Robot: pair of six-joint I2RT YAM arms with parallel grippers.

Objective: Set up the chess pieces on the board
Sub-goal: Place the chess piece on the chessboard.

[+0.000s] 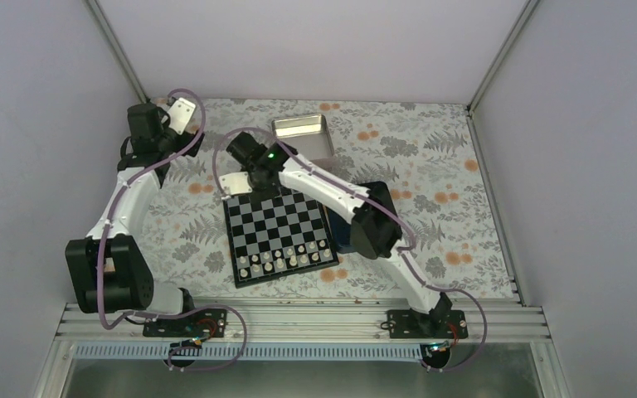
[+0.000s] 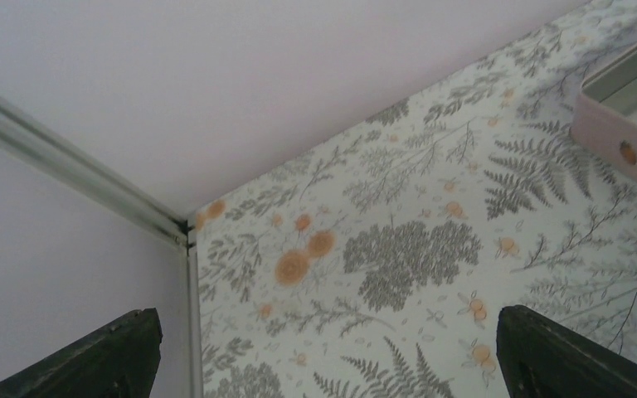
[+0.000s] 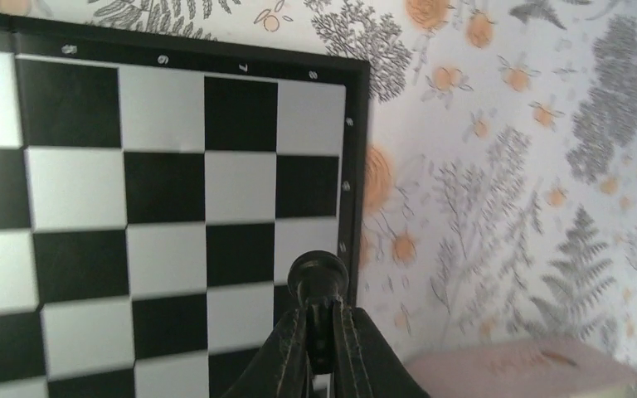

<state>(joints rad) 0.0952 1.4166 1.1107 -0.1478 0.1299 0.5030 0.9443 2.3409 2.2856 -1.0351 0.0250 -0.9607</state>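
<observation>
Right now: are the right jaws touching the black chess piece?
Touching. The right wrist view shows it: the right gripper has its jaws closed on both sides of the black chess piece, no gap, round head sticking out past the tips.

Table: cover printed with grey ferns and orange flowers on white ground. Aluminium rail along near edge. Chessboard flat near centre, black and silvery-grey checks, thin black border, slightly askew to table edge. Open metal tin behind board, apart from it, toward far wall; outer side pink with fruit print. Dark blue box at board's right edge, mostly hidden; contact unclear.
</observation>
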